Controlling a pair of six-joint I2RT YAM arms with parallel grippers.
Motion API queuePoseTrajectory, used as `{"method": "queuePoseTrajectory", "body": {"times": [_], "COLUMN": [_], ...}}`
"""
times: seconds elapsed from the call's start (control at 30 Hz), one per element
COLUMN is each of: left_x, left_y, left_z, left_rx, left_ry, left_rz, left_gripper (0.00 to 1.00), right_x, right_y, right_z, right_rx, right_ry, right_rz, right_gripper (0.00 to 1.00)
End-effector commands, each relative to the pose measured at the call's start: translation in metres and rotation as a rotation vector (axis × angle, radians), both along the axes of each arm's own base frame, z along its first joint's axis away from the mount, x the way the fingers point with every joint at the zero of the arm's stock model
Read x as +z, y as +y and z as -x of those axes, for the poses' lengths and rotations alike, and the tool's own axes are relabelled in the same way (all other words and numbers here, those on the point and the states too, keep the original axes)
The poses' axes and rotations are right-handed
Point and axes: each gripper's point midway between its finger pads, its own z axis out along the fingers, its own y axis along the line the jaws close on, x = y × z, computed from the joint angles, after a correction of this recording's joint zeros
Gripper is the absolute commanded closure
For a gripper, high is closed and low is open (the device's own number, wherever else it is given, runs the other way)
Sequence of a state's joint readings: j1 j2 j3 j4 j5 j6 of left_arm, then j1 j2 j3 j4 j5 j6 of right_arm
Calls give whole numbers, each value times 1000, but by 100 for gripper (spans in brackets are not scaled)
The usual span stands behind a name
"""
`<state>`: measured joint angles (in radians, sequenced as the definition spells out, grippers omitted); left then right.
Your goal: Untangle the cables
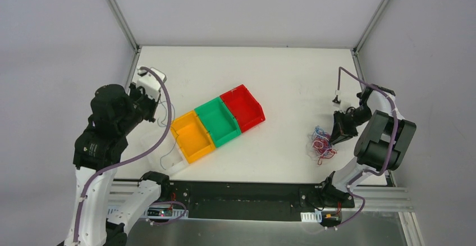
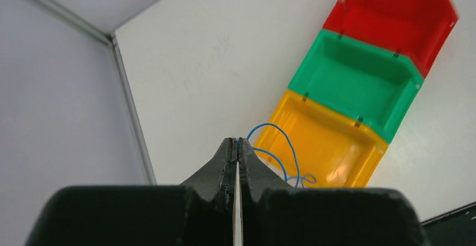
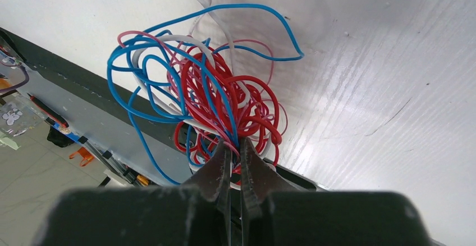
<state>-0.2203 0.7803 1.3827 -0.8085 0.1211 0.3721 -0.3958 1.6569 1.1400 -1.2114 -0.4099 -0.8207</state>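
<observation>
The cables [image 1: 321, 144] lie as a tangled bunch of blue, red, pink and white wire at the right of the table. My right gripper [image 3: 236, 146] is shut on strands at the near side of the bunch [image 3: 207, 83]; from above, this gripper [image 1: 338, 132] sits against the bunch's right edge. My left gripper [image 2: 238, 141] is shut on one thin blue cable [image 2: 283, 145], which loops down in front of the orange bin. In the top view the left gripper [image 1: 154, 110] is raised at the table's left, with the blue cable [image 1: 163, 118] hanging below it.
Four bins stand in a diagonal row left of centre: white [image 1: 181, 160], orange [image 1: 192, 136], green [image 1: 219, 121] and red [image 1: 242, 107]. The orange bin [image 2: 331, 145], green bin [image 2: 359, 83] and red bin [image 2: 393, 16] also show in the left wrist view. Grey walls enclose the table.
</observation>
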Motion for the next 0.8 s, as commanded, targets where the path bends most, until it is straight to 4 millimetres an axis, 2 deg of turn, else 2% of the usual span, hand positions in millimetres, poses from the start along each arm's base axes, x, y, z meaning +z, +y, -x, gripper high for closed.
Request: {"method": "queuePoseTrajectory", "body": {"times": [0.0, 0.2, 0.33, 0.5, 0.57, 0.6, 0.67, 0.7, 0.77], "left_x": [-55, -121, -152, -217, -233, -235, -229, -221, -194], "left_y": [41, 67, 62, 64, 58, 55, 49, 45, 29], "left_z": [15, 32, 36, 36, 35, 33, 28, 25, 14], "left_rx": [143, 195, 155, 132, 117, 115, 103, 101, 62], "left_ry": [110, 238, 330, 560, 613, 621, 625, 623, 606], "left_rz": [-175, -338, -338, -400, -364, -345, -314, -290, -216], "left_gripper": [100, 100, 100, 100, 100, 91, 61, 53, 44], "right_x": [9, 8, 5, 6, 7, 8, 11, 13, 19], "right_y": [7, 8, 10, 11, 13, 14, 16, 18, 22], "right_z": [3, 9, 15, 18, 19, 20, 21, 21, 20], "right_rx": [-13, -2, 5, 1, -2, -3, -7, -10, -16], "right_ry": [27, 30, 35, 40, 43, 44, 42, 38, 20], "right_rz": [-53, -52, -51, -55, -60, -64, -73, -79, -101], "right_gripper": [100, 100, 100, 100, 100, 100, 100, 100, 100]}}
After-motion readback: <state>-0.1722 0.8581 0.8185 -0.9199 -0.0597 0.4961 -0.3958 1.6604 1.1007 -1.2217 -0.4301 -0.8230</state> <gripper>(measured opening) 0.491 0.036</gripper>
